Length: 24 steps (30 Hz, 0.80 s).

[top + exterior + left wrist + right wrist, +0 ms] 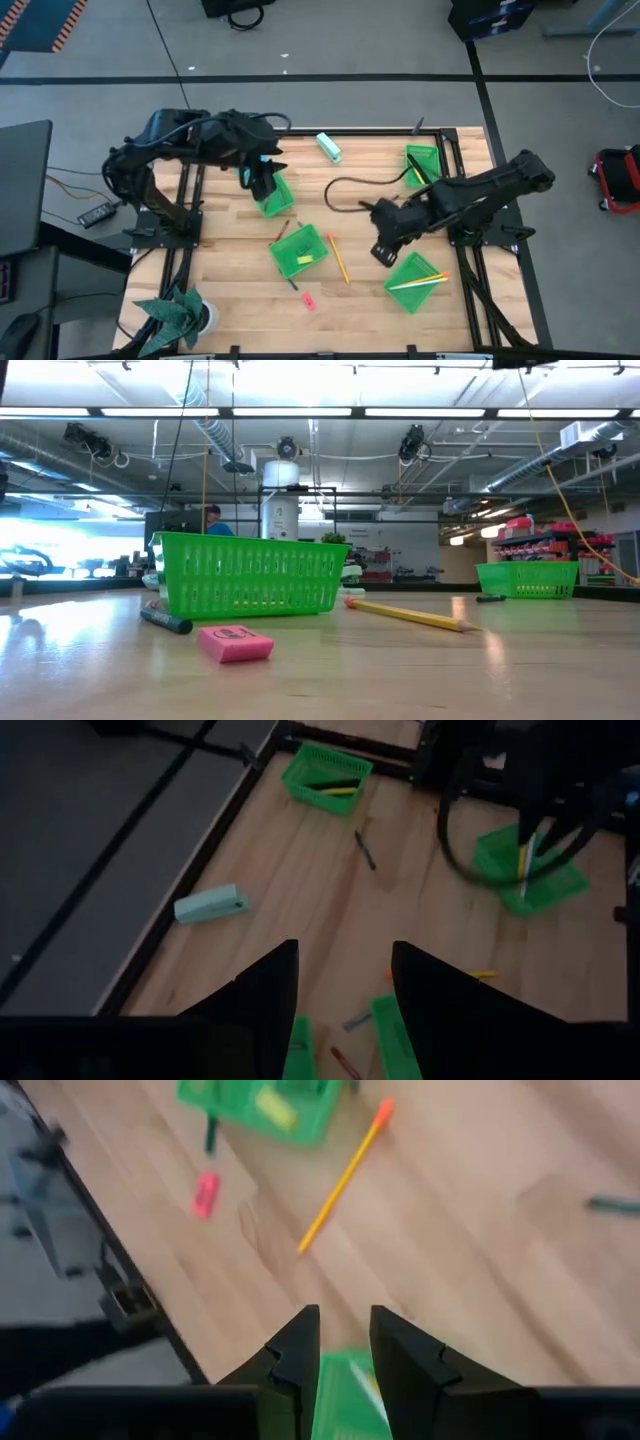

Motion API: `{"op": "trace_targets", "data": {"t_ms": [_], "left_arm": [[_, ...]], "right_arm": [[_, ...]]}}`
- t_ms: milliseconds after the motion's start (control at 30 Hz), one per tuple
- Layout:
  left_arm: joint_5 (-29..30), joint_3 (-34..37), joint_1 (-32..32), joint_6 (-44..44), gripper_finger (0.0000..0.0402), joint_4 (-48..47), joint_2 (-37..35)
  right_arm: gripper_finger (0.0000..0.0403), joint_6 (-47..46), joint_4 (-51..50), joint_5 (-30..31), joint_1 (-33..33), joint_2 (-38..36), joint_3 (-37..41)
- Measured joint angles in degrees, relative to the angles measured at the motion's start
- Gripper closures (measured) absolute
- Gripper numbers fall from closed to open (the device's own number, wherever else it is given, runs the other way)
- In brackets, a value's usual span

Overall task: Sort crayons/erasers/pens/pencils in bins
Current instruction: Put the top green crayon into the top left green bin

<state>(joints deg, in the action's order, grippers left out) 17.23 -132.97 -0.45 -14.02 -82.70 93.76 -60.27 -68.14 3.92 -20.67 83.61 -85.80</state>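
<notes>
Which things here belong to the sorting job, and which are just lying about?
Job: four green bins; loose pencil; pink eraser; dark crayon; dark pen.
Lying about: teal-and-white block; plant; black cable.

Right gripper (345, 1342): dark fingers parted, nothing between, directly above a bright-green plastic bin (345, 1400). Ahead on the wooden table (480, 1280): long orange-yellow pencil (342, 1178), small pink eraser block (205, 1192), second green bin (262, 1108) holding something yellow.

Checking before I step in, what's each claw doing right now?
Left claw: open, holding nothing, above a bin.
Right claw: open, holding nothing.
</notes>
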Motion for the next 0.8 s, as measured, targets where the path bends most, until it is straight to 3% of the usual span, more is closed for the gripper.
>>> {"op": "trace_targets", "data": {"t_ms": [200, 367, 800], "left_arm": [[-2.5, 0.0, 2.3, -1.5, 0.0230, 3.1, 2.3], [-2.6, 0.0, 2.9, -1.9, 0.0230, 12.1, 5.9], [-2.5, 0.0, 3.6, 1.2, 0.0230, 28.6, 22.1]], "right_arm": [[0.0306, 1.9, -4.6, 4.5, 2.4, -7.8, 0.0], [0.0306, 3.5, -11.7, 6.9, 5.5, -13.9, 0.0], [0.0306, 11.3, -14.0, 9.9, 10.9, -25.2, 0.0]]}}
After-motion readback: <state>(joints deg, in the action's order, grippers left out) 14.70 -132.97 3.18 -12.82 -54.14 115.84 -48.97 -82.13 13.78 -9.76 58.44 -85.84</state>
